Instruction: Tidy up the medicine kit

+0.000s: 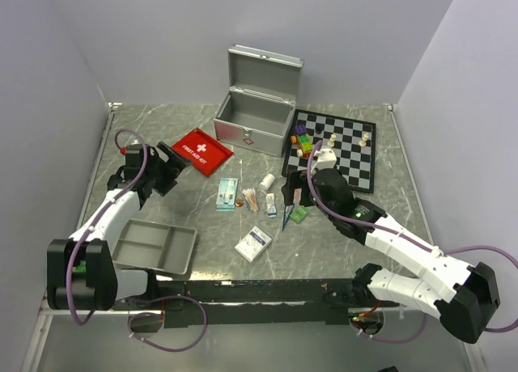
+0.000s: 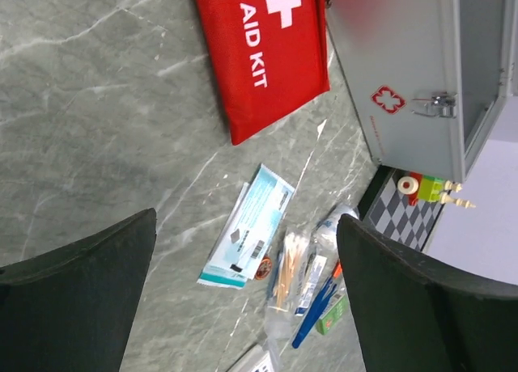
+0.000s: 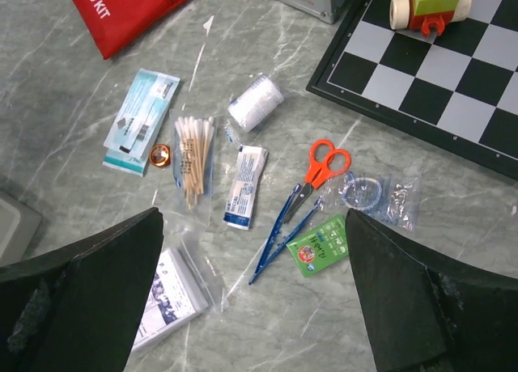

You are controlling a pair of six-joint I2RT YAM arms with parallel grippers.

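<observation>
Closest to the lens in the right wrist view is the right gripper (image 3: 255, 214), its two dark fingers spread wide with nothing between them, hanging over the pile of loose supplies in the middle of the grey marbled tabletop (image 1: 356, 226). The left gripper (image 2: 247, 218) is spread and empty too, sitting at about 9 o'clock from that pile. From the top view, the open silver metal case (image 1: 252, 113) is at 12 o'clock, the red fabric first aid pouch (image 1: 201, 152) at 10, the grey plastic divided tray (image 1: 154, 247) at 8 and a black-and-white chessboard (image 1: 344, 145) at 2. Handling-wise, here's my guess. The white gauze roll (image 3: 255, 103) looks light and squishy and will probably roll, so I'd pinch it across its round sides. The orange-handled scissors (image 3: 320, 170) are the stiff, heavier item. They lie flat with the blue plastic tweezers (image 3: 279, 247) right against the blades, so I'd grab near the pivot rather than the loops. The clear bag of cotton swabs (image 3: 194, 158) is slippery film over a soft bundle, so squeeze the bundle across its middle. The real pain will be the teal-and-white flat packet (image 3: 142, 117), the white ointment sachet (image 3: 245, 186) and the small green sachet (image 3: 320, 247). They're all thin, light and flat on the tabletop, so take them by a long edge. The pouch looks floppy, so grip it at one edge.
</observation>
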